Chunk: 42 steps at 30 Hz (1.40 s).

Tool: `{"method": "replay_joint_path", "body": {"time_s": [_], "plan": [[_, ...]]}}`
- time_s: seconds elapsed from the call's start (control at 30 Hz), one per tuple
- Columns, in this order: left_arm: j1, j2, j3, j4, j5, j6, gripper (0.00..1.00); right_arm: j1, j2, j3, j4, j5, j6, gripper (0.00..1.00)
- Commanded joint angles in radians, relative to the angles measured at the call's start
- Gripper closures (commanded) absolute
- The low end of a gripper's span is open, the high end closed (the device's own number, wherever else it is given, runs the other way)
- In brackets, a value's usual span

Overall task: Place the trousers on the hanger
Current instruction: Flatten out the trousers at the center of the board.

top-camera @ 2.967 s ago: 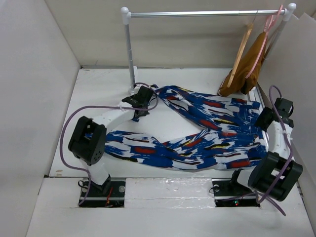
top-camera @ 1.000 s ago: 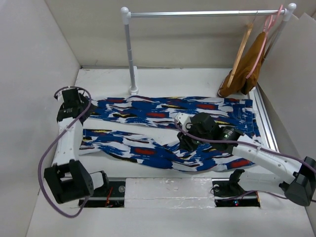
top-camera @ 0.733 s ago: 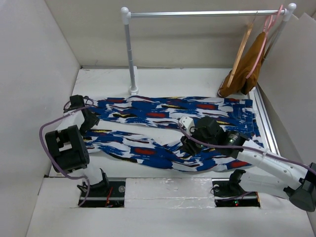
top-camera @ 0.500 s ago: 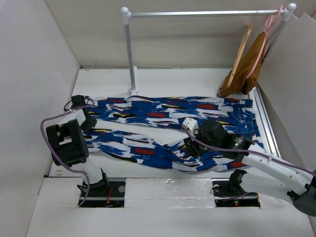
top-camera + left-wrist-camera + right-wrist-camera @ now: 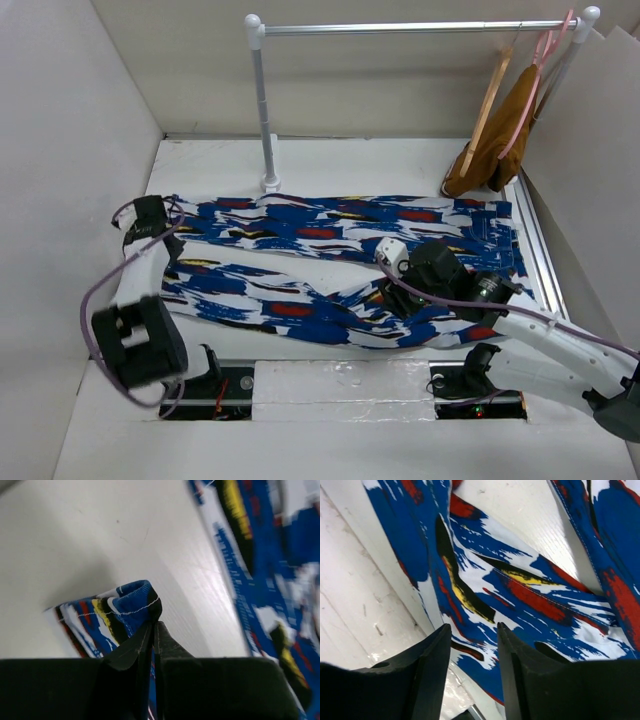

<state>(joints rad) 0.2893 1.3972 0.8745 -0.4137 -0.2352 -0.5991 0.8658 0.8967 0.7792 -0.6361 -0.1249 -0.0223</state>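
Trousers (image 5: 340,225) are lying spread across mid-frame, left end effector (image 5: 152,625) clenching a cuff (image 5: 131,597), likely to fold them for the hanger (image 5: 487,100) at upper right, right end effector (image 5: 472,630) hovering parted.

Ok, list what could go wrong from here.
The left jaws pinch only a thin fold at the hem of the trousers; it may slip out when lifted. The right jaws stand open over the near leg and could bunch it. The hanger hangs against a brown garment that may snag.
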Motion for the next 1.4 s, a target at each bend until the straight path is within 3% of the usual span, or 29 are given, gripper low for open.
{"method": "replay_joint_path", "body": {"time_s": [0.0,0.23,0.37,0.5,0.6,0.83,0.93,0.97,1.0,1.03,1.13,1.23,1.33,1.37], "plan": [[0.002,-0.257,0.034,-0.097,-0.052,-0.018,1.00,-0.022,0.013,0.035,0.001,0.025,-0.047,0.51],[0.002,-0.268,0.121,-0.224,-0.142,-0.016,1.00,-0.117,0.050,0.051,0.019,0.053,-0.067,0.36],[0.002,-0.195,0.136,-0.176,-0.216,0.024,1.00,-0.218,0.067,0.023,0.078,0.053,-0.058,0.32],[0.002,0.061,0.214,-0.200,-0.289,-0.007,1.00,-0.327,0.123,-0.015,0.170,0.039,-0.044,0.29],[0.002,0.191,0.303,-0.198,-0.262,-0.010,1.00,-0.402,0.218,-0.029,0.243,-0.036,-0.051,0.29],[0.014,0.365,0.556,-0.206,-0.289,0.024,1.00,-0.412,0.183,-0.075,0.274,-0.044,-0.011,0.29],[0.033,0.433,0.574,-0.226,-0.265,0.038,1.00,-0.412,0.169,-0.080,0.263,-0.010,-0.011,0.27],[0.033,0.445,0.572,-0.252,-0.260,0.033,0.96,-0.421,0.176,-0.077,0.259,-0.013,-0.011,0.25],[0.043,0.454,0.566,-0.257,-0.256,0.029,0.84,-0.421,0.179,-0.071,0.244,-0.013,-0.013,0.24],[0.044,0.448,0.534,-0.248,-0.250,0.038,0.46,-0.421,0.183,-0.057,0.233,-0.018,-0.025,0.23],[0.044,0.370,0.476,-0.217,-0.242,0.051,0.01,-0.409,0.165,-0.043,0.210,-0.027,-0.037,0.24],[0.044,0.255,0.433,-0.204,-0.236,0.048,0.01,-0.378,0.093,-0.055,0.194,-0.039,-0.041,0.30],[0.044,0.111,0.356,-0.198,-0.228,0.027,0.03,-0.354,0.022,-0.072,0.171,-0.076,-0.044,0.75],[0.044,0.026,0.325,-0.183,-0.222,0.013,0.05,-0.353,0.005,-0.083,0.164,-0.081,-0.042,1.00]]}}
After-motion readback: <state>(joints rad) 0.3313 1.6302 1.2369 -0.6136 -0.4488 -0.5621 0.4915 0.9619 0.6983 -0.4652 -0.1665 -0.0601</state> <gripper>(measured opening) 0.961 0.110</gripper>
